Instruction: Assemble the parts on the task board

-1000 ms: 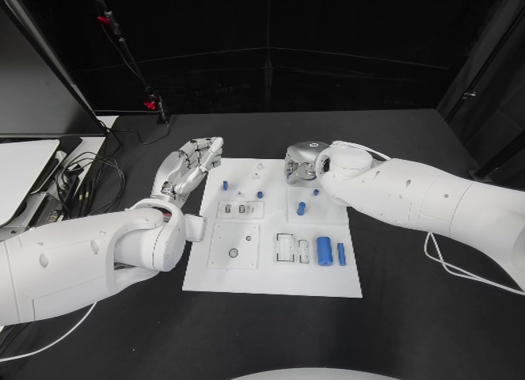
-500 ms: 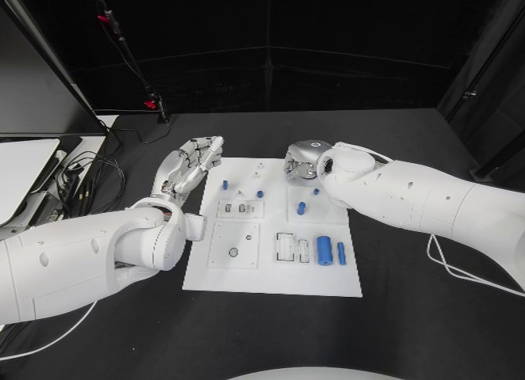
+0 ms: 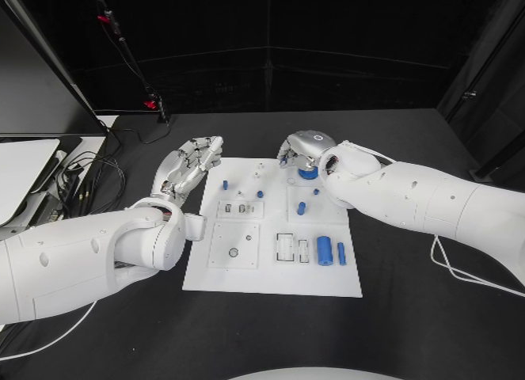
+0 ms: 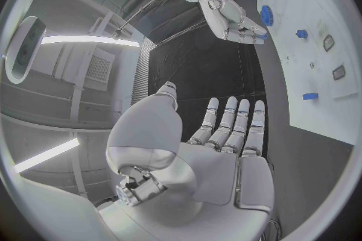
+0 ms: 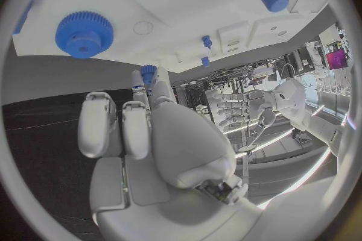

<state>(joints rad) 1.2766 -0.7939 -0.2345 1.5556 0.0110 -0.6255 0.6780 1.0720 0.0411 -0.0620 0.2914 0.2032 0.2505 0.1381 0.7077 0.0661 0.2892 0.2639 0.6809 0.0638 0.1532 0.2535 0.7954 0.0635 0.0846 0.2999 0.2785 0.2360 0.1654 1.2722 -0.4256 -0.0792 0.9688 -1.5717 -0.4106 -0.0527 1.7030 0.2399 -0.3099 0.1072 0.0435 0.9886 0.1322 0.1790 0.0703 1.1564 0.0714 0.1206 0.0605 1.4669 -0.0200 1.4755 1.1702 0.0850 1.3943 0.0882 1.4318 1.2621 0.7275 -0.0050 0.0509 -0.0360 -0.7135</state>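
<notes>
The white task board [image 3: 274,277] lies in the middle of the table with several small blue parts on it. A blue gear [image 3: 309,172] [image 5: 83,34] sits at the board's far right. My right hand [image 3: 305,150] [image 4: 235,19] hovers just above and behind the gear, thumb and fingertips pinching a smaller blue gear. The smaller gear [image 5: 148,72] shows between its fingertips. My left hand [image 3: 192,164] floats beside the board's far left corner with its fingers [image 4: 230,126] straight and nothing in them. A blue cylinder [image 3: 325,250] and a thin blue pin [image 3: 341,253] lie at the board's near right.
Small blue pegs [image 3: 225,184] [image 3: 260,194] stand in the board's far left part, and another blue piece [image 3: 301,208] in the middle right. Cables [image 3: 91,182] and a pale tray [image 3: 11,178] lie at the table's left. A white cable [image 3: 456,269] trails at right.
My right hand has lifted off the board's far right and moved back, uncovering the blue gear. The left hand has stayed where it was.
</notes>
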